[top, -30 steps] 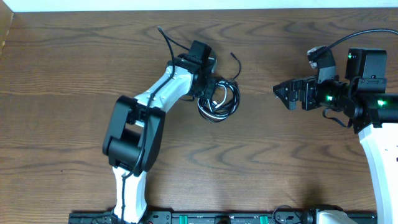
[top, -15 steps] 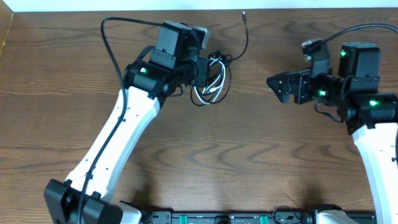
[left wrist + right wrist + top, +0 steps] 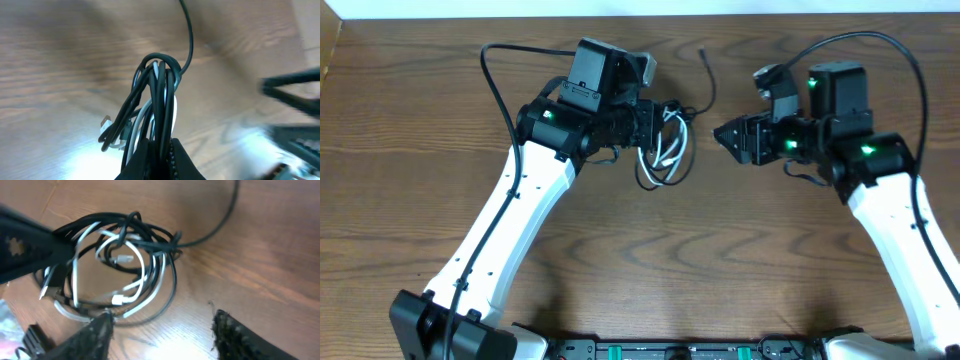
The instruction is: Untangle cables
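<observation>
- The left gripper (image 3: 157, 152) is pressed together on several strands of the black cable (image 3: 163, 90). The strands come straight out from between its fingers (image 3: 142, 160).
- Just beside those fingers, a strand of the white cable (image 3: 144, 114) runs down along the black ones. Whether it is pinched too cannot be told.
- Just ahead of the fingertips the two cables stand as one tangled bundle, with black loops folded over at the top and the white threaded through them.
- From the top of the bundle a single black tail leads away from the left gripper (image 3: 658, 122) towards the far edge of the table (image 3: 420, 200).
- On the far side of the bundle, facing the left gripper, the right gripper (image 3: 723, 136) is near the cables but apart from them.
- The right gripper (image 3: 161, 317) is spread wide and holds nothing.
- Just ahead of its fingertips lie the black loops (image 3: 165, 247), with the white cable (image 3: 146, 275) curled inside them.
- A small white plug (image 3: 118, 300) lies near the middle of the coil.
- Whether the lowest loops (image 3: 658, 172) touch the table cannot be told.
</observation>
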